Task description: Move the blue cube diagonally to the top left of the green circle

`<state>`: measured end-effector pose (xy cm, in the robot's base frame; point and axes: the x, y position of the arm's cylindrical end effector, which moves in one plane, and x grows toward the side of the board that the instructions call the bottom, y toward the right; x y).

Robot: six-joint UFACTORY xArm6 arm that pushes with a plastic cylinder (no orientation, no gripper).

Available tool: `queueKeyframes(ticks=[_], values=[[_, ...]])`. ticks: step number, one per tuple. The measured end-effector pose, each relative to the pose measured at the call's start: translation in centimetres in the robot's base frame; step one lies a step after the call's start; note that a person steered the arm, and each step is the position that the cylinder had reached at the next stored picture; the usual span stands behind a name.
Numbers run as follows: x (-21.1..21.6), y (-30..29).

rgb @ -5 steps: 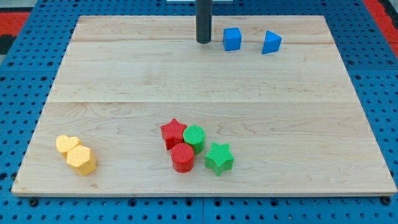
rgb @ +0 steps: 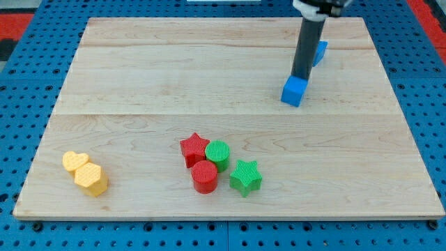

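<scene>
The blue cube point(rgb: 294, 91) lies right of the board's centre, in the upper half. My tip point(rgb: 301, 75) stands right behind it, touching its top edge. The rod rises from there to the view's top. The green circle point(rgb: 217, 153) sits in a cluster near the bottom centre, well down and to the left of the cube. It touches a red star point(rgb: 194, 148) on its left and a red circle point(rgb: 205, 176) below it. A green star point(rgb: 245, 176) lies at its lower right.
A second blue block point(rgb: 319, 53) peeks out behind the rod near the top right; its shape is mostly hidden. A yellow heart point(rgb: 74, 162) and a yellow hexagon point(rgb: 92, 178) sit together at the bottom left.
The rod has moved from the cube's left to behind it, on the right. The blue cube has slid down and to the right, away from the top edge.
</scene>
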<state>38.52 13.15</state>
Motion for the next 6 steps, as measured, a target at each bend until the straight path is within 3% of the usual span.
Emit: queueKeyframes(ticks=[1, 2, 4, 5, 6], values=[[3.9, 2.4], [5.3, 0.3], [-0.7, -17.4], [0.5, -19.3], [-0.6, -17.5]])
